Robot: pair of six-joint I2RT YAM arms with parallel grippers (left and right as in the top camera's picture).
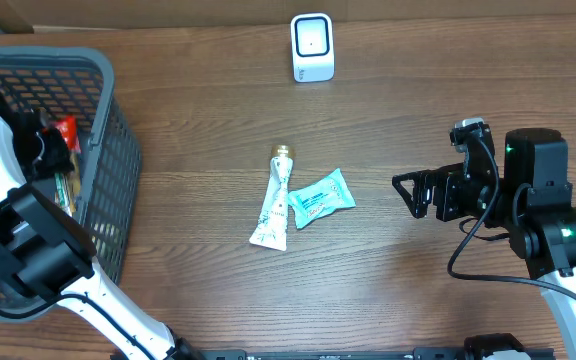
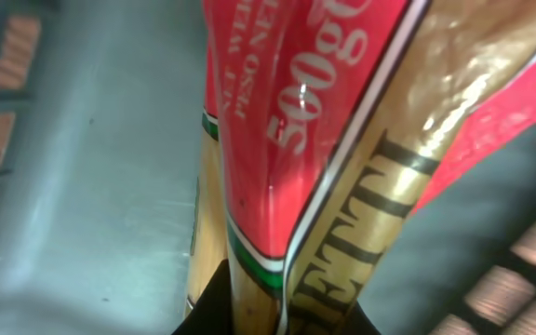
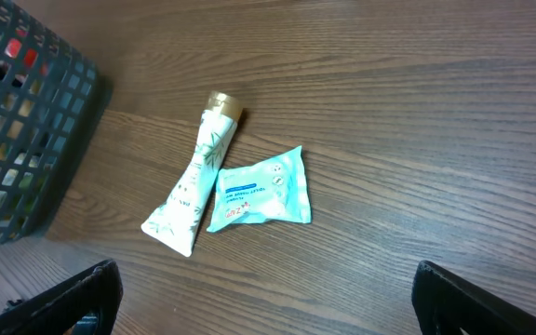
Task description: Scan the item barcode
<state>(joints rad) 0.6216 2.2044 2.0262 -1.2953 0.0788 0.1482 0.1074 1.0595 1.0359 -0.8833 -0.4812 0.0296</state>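
The basket (image 1: pixel 120 170) walls and red packet (image 2: pixel 314 140) crowd my left gripper (image 1: pixel 48 150); bare table (image 1: pixel 388 270) lies open before my right gripper (image 1: pixel 409 196).

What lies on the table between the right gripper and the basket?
A white tube and a teal packet, side by side, lie between the right gripper and the basket; the overhead view shows this.

The wooden table (image 1: pixel 418 100) bears basket (image 1: pixel 118 160), scanner (image 1: pixel 312 46), tube (image 1: pixel 277 205), teal packet (image 1: pixel 320 198).
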